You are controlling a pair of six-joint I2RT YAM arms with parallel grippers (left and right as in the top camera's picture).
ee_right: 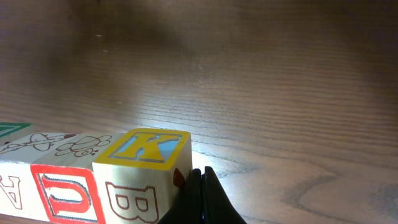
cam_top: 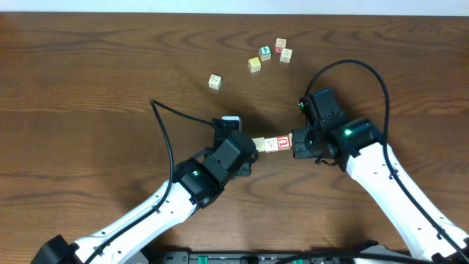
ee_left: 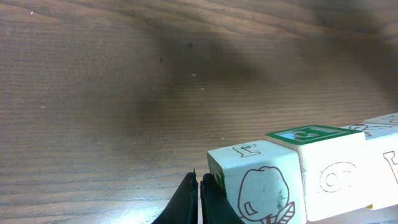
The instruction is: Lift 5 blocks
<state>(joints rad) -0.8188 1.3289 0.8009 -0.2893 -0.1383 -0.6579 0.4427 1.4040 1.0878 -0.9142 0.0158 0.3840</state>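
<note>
Row of blocks [cam_top: 273, 144] pinned end to end at mid-table.
You have the left gripper [cam_top: 252, 147] and right gripper [cam_top: 294, 141] each with fingers pressed together, tips butting the row's ends. The yellow K block sits nearest your right gripper, with the loose cubes [cam_top: 254, 64] well apart beyond.

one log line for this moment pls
block row: pinched end to end | left gripper: shut, against one end | right gripper: shut, against K block
</note>
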